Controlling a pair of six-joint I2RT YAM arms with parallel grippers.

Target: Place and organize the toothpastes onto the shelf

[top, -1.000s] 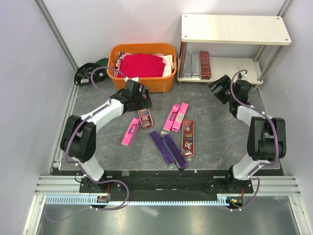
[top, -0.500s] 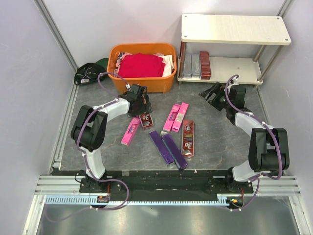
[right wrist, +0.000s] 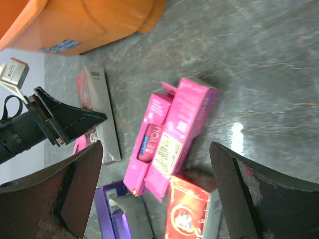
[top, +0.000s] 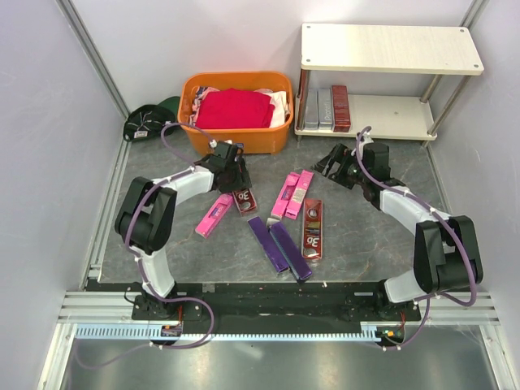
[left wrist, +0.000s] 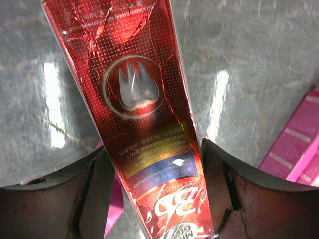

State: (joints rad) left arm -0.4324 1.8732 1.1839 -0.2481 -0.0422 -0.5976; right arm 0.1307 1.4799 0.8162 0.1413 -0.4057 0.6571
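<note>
My left gripper is closed on a dark red toothpaste box, low on the table, its jaws on either side of it. In the left wrist view that box fills the gap; both fingers touch it. My right gripper is open and empty, hovering right of two hot pink boxes, which also show in the right wrist view. Another pink box, a dark red box and two purple boxes lie on the table. The shelf holds two silver-grey boxes and a dark red one on its lower board.
An orange basket with a red cloth stands behind the left gripper. A black and green item lies at the back left. Grey walls close in both sides.
My left gripper has come down over the dark red box, and the lone pink box beside it has turned slightly. My right gripper has moved left, away from the shelf, towards the pink boxes.
</note>
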